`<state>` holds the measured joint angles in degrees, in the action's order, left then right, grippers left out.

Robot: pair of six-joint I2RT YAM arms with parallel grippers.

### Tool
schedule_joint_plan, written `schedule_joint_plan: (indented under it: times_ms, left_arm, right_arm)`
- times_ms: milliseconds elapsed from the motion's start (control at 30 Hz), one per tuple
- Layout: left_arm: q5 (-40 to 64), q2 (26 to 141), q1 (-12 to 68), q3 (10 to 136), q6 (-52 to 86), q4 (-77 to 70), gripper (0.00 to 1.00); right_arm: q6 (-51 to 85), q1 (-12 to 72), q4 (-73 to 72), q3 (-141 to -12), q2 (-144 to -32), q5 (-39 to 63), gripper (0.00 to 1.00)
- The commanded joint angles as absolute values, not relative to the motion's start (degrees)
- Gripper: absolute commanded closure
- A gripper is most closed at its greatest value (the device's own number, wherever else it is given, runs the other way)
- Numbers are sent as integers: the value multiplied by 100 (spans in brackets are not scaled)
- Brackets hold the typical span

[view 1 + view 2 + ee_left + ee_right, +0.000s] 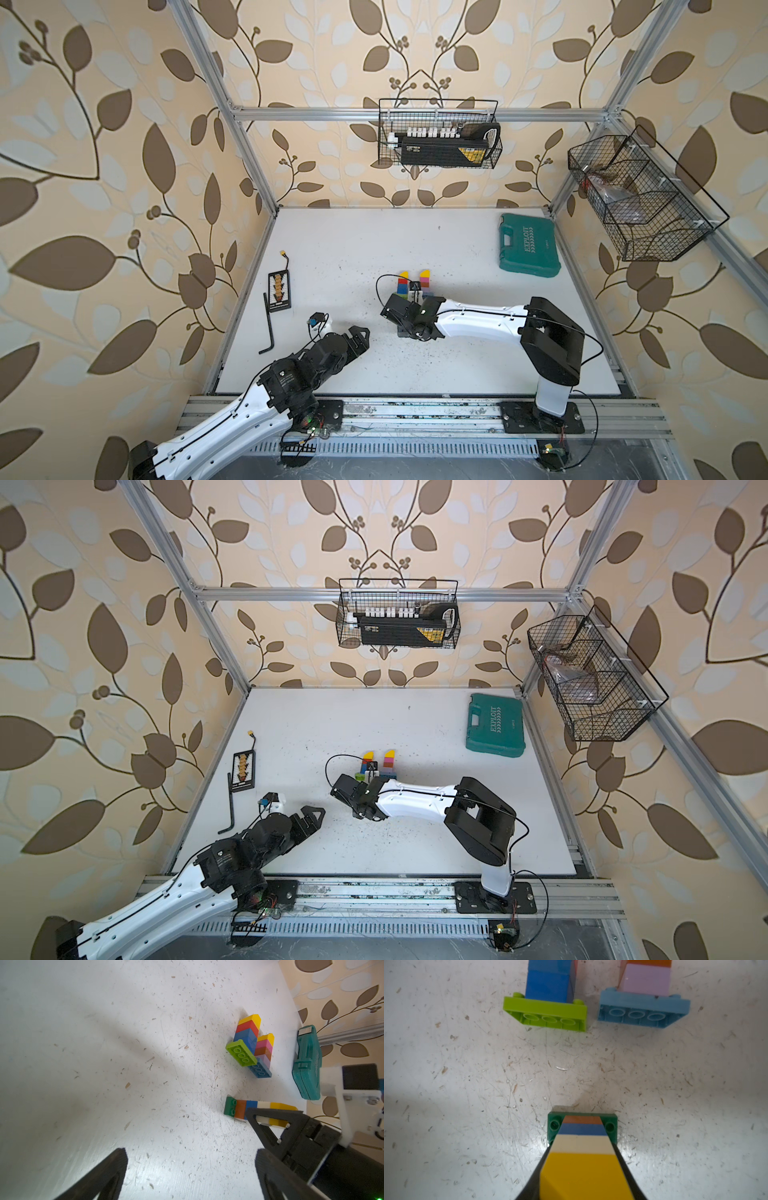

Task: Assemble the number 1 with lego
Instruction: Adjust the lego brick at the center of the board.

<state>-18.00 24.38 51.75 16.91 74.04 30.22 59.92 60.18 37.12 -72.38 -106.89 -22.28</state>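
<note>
While the left gripper point(190, 1152) hangs wide open and empty over the near side of the table point(374, 237), the work goes on further in. The right gripper point(581, 1149) reaches to the middle, its fingers pressed against both flanks of a stack point(582, 1129) standing upright. It clasps the white and yellow bricks at one end. From there the stack runs on through blue and brown to a green brick at the bottom.

Just beyond it lie two more columns, side by side and apart from the held one. The lime column point(247, 1032) goes lime, blue, red, yellow. The blue column point(264, 1049) goes pale blue, lilac, brown, pink, yellow. Each has a long brick as a foot and a slanted yellow tip, so both read to me as finished ones.

I would say the step in hand is the grasp on the third figure, with carrying or placing it not yet begun. The next move calls for a firm squeeze and a level lift. The grip sits near one end, so the green foot could snap off at a joint. It also has to stay clear of the two columns ahead.

Far back on the right, a teal case point(530, 249) lies well away from all this.
</note>
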Motion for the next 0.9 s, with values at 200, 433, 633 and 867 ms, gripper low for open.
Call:
schedule_joint_plan:
  times_ms: [200, 433, 633, 867]
  left_arm:
    - [-1949, 2375, 5166, 1751, 7418, 2918, 1]
    - [-1929, 2309, 5168, 1749, 7478, 3016, 1]
    - [-1939, 2039, 5169, 1697, 7528, 3150, 1]
    - [-1964, 1726, 5165, 1616, 7559, 3265, 1]
  right_arm:
    - [5378, 5092, 5626, -7416, -9680, -730, 86]
    - [4567, 4360, 6389, -7384, -9475, -46, 86]
    - [4216, 4061, 6642, -7612, -9728, 309, 85]
    - [4071, 4061, 6638, -7690, -10248, 425, 86]
